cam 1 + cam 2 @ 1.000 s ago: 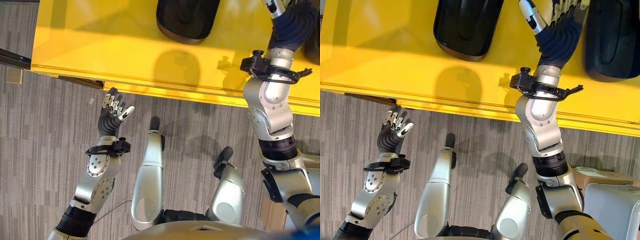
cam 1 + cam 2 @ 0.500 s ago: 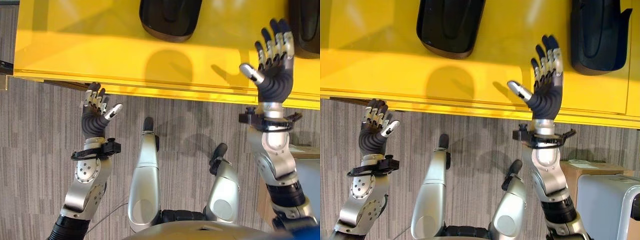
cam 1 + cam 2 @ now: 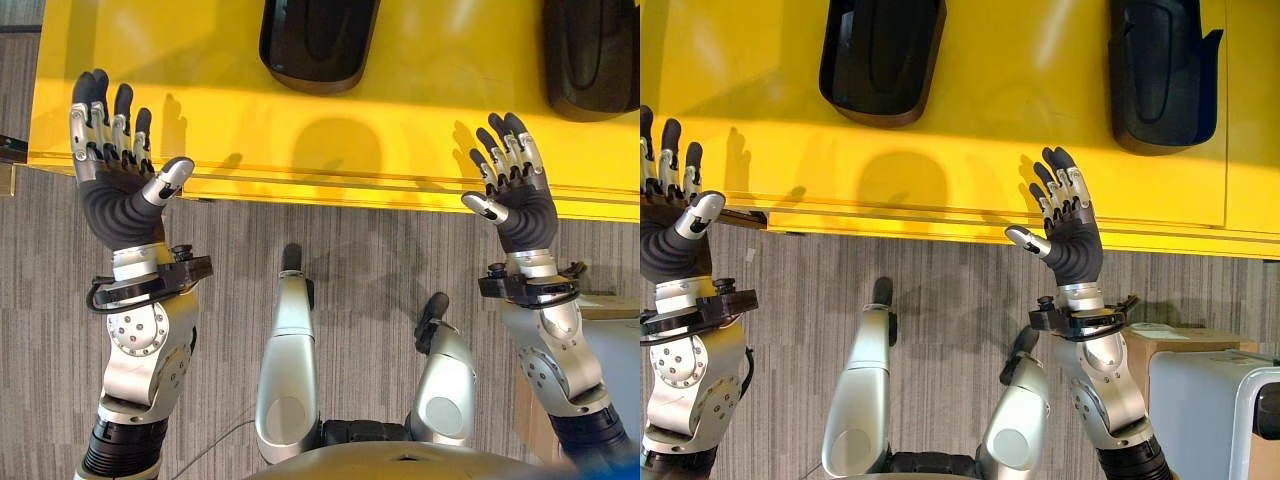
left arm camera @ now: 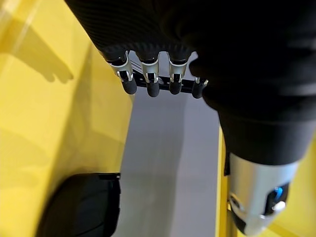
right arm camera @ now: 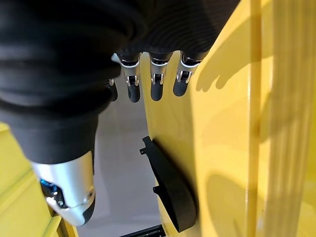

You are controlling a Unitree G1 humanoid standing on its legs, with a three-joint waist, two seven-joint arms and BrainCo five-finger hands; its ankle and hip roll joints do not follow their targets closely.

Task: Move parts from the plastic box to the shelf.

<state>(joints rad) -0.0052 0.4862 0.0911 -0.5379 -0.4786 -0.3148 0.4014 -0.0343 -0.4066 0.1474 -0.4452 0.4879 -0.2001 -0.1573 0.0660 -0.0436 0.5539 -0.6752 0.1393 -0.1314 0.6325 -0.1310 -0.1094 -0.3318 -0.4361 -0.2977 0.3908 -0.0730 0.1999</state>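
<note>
Holding nothing, the left hand (image 3: pixel 118 190) is hovering with its fingers spread straight over the near edge of the yellow shelf (image 3: pixel 230 110), and the right hand (image 3: pixel 1070 235) is doing the same further along that edge, palm down and fingers relaxed. Beyond the hands, two black parts are lying flat on the shelf: one part (image 3: pixel 880 55) is sitting between the hands and well past them, and the other part (image 3: pixel 1160 70) is lying beyond the right hand, a little to its outer side. Neither hand is touching either part. Judging by this, at least two parts are already sitting delivered and both hands are free for another. A grey box (image 3: pixel 1205 410) is showing on the floor at the robot's right, beside a cardboard carton (image 3: pixel 1160 345); whether more parts are waiting in it I cannot tell.
</note>
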